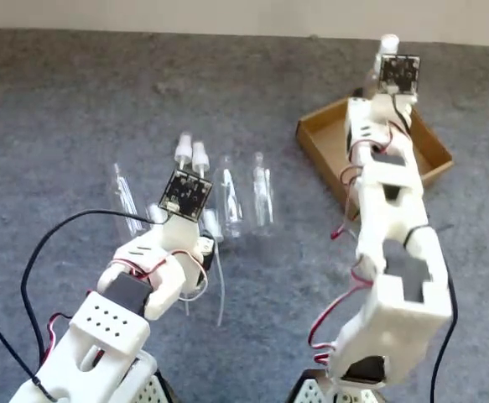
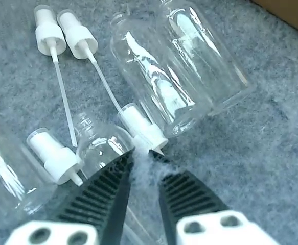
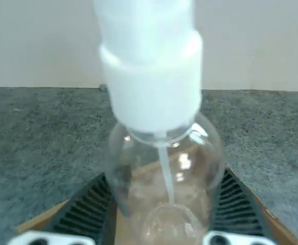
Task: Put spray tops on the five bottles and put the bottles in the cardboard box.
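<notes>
My right gripper (image 3: 161, 214) is shut on a clear bottle (image 3: 164, 168) that carries a white spray top (image 3: 149, 76); it holds the bottle upright over the cardboard box (image 1: 311, 138) at the back right. My left gripper (image 2: 142, 155) hangs low over the carpet, jaws a narrow gap apart, with its tips just short of a loose spray top (image 2: 141, 127). A small clear bottle (image 2: 100, 145) lies beside one finger. Two larger clear bottles (image 2: 159, 81) (image 2: 210, 56) lie just beyond. Two spray tops with long tubes (image 2: 49, 35) (image 2: 77, 35) rest farther off, and another spray top (image 2: 56, 158) lies close by.
Another clear bottle (image 1: 125, 197) lies to the left of the group on the grey carpet (image 1: 59, 109). The box's floor (image 3: 271, 219) shows under the held bottle. A black cable (image 1: 59, 231) loops beside the left arm.
</notes>
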`<action>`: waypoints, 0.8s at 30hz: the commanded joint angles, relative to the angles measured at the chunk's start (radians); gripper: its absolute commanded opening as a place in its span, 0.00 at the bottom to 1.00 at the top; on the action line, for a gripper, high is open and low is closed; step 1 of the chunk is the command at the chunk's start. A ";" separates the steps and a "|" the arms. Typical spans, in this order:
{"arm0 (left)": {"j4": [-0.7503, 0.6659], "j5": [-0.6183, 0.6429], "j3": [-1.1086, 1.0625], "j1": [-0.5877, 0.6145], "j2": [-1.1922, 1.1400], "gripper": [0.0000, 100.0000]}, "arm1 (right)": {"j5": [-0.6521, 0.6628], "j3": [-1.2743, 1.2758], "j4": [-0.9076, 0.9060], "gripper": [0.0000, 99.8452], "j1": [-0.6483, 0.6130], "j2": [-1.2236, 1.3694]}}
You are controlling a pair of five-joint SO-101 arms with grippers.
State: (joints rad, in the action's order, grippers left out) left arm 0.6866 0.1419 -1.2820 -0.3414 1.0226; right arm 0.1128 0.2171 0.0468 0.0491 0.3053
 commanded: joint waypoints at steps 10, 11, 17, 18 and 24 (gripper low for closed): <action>-0.023 -0.006 0.004 0.005 0.004 0.01 | 0.008 -0.386 0.025 0.17 0.033 0.297; -0.023 -0.006 0.004 0.005 0.004 0.01 | 0.008 -0.398 0.025 0.17 0.038 0.314; -0.023 -0.006 0.004 0.005 0.004 0.01 | 0.008 -0.467 0.025 0.17 0.058 0.392; -0.025 -0.006 0.004 0.005 0.004 0.01 | 0.008 -0.469 0.025 0.17 0.061 0.400; -0.127 -0.006 -0.050 0.005 0.004 0.01 | 0.008 -0.469 0.025 0.17 0.071 0.435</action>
State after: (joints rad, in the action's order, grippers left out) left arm 0.6513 0.1419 -1.3080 -0.3414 1.0226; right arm 0.1128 -0.1834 0.0499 0.1028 0.7549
